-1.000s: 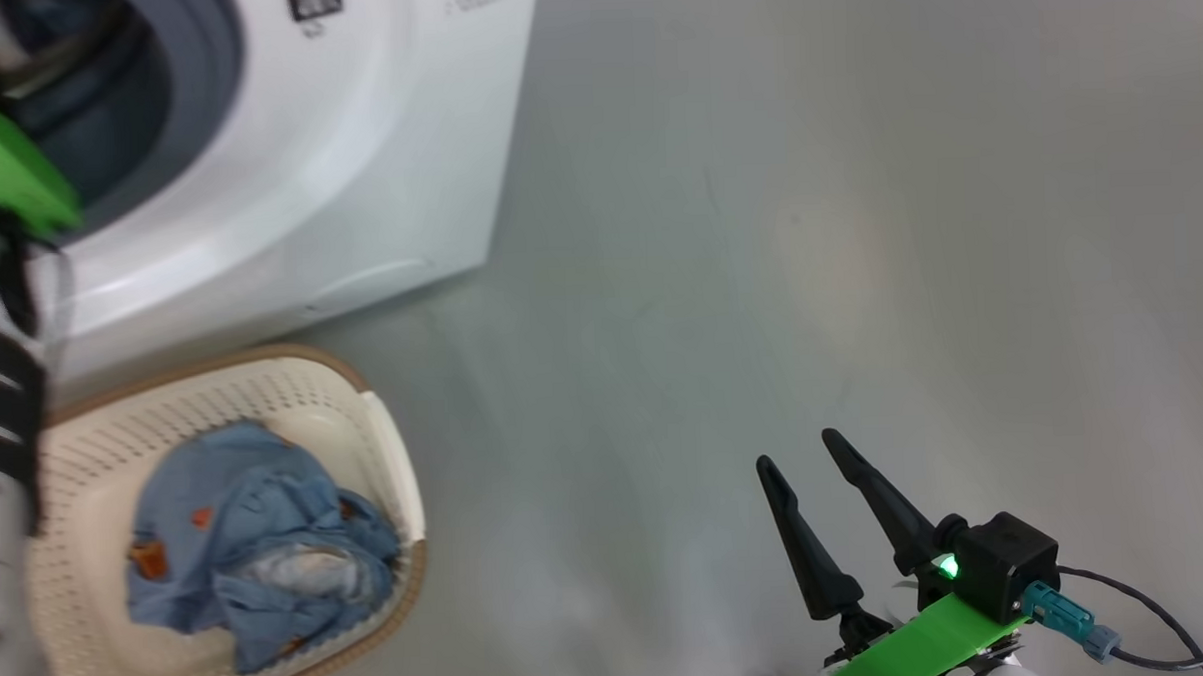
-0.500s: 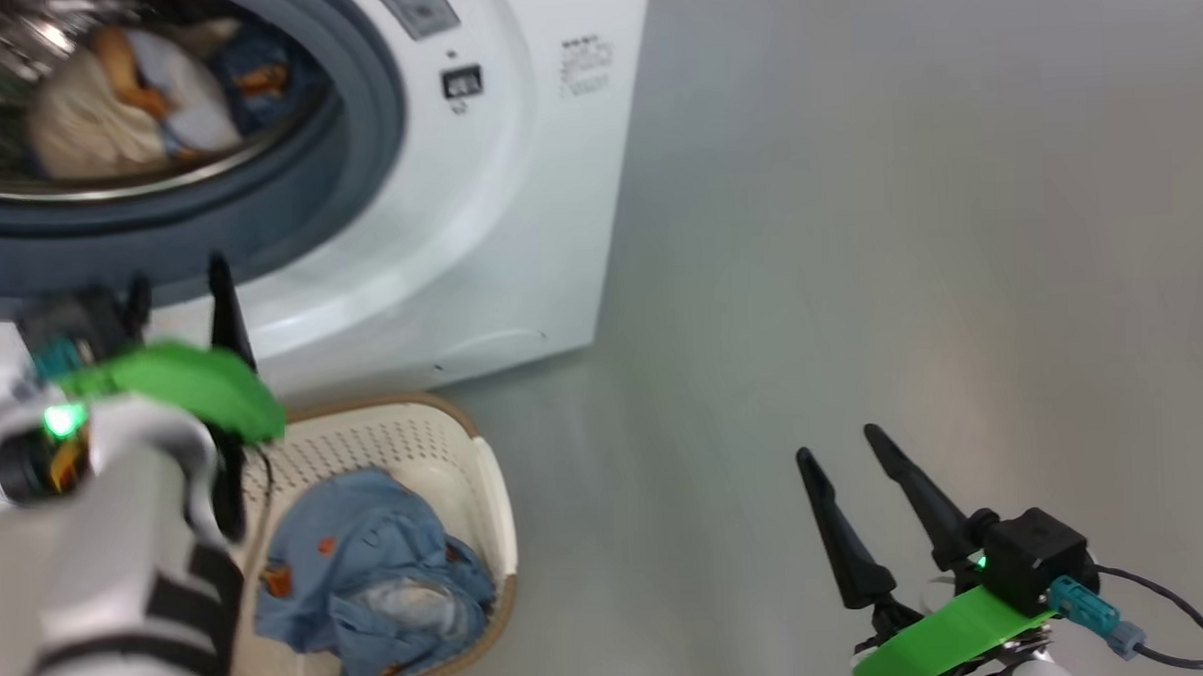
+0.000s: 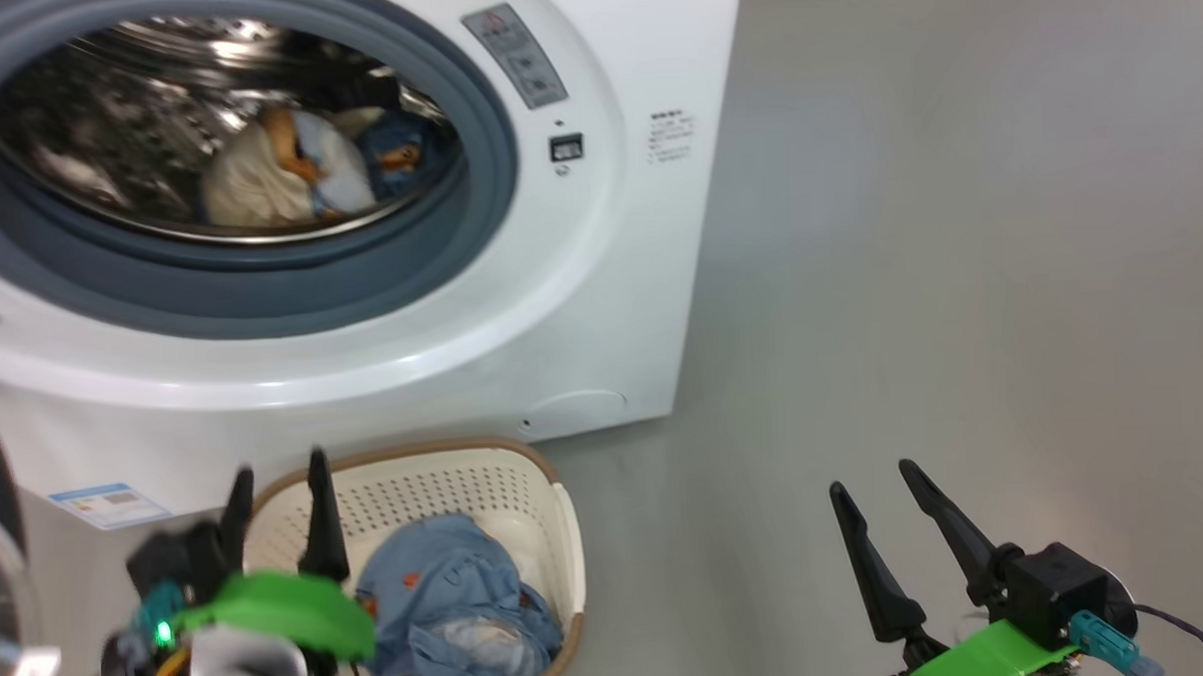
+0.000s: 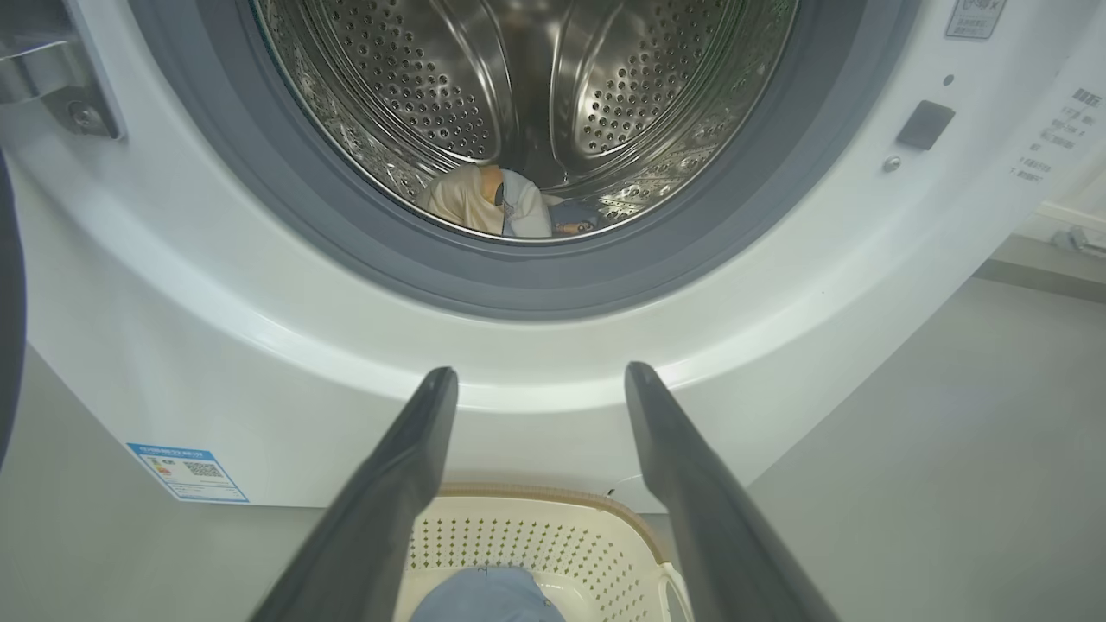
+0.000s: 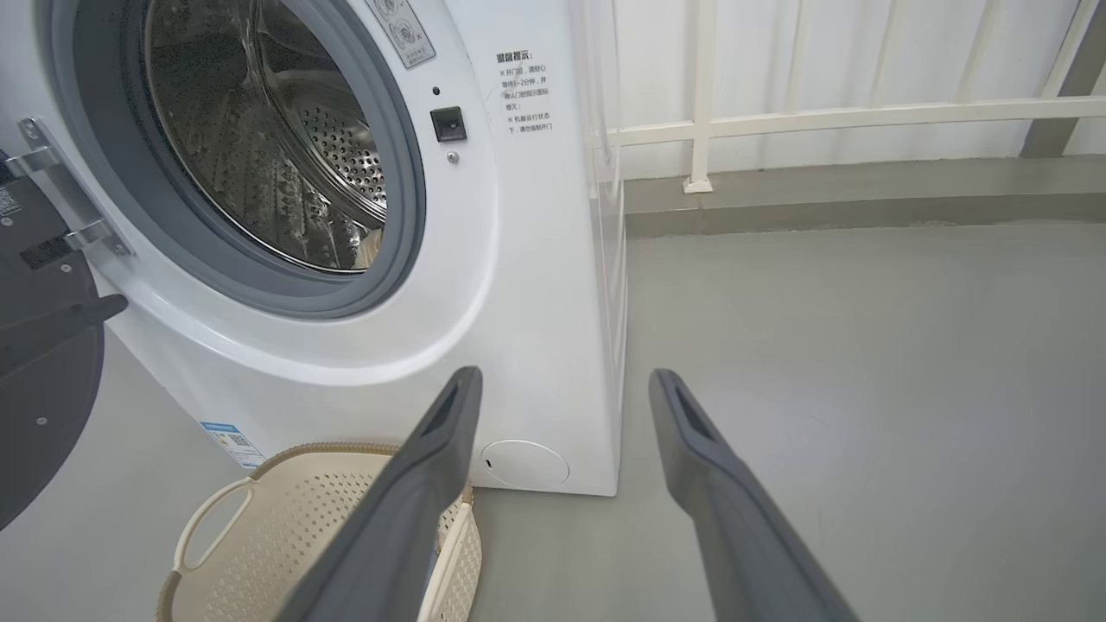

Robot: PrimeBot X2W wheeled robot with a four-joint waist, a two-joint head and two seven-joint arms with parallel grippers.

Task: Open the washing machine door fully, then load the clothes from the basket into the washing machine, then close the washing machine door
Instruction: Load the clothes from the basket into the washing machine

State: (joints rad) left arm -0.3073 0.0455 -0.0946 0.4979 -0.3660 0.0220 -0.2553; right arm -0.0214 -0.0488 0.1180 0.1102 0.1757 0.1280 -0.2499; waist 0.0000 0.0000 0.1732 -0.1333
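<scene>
Lying crumpled in the one basket (image 3: 467, 488), a single blue garment (image 3: 440, 596) looks soft, light and limp; pinching a raised fold atop the heap should lift it. Two more pieces (image 3: 286, 179), cream and blue, sit inside the washer (image 3: 615, 297). The left gripper (image 3: 279, 487), by the basket, and the right gripper (image 3: 872, 481) are spread wide, empty.

L gripper (image 3: 279, 466) & R gripper (image 3: 871, 477): long black tapered fingers (image 3: 866, 559), green plastic brackets (image 3: 281, 604). R carries black box (image 3: 1060, 582), teal connector (image 3: 1094, 631), dark cable (image 3: 1177, 623).
</scene>
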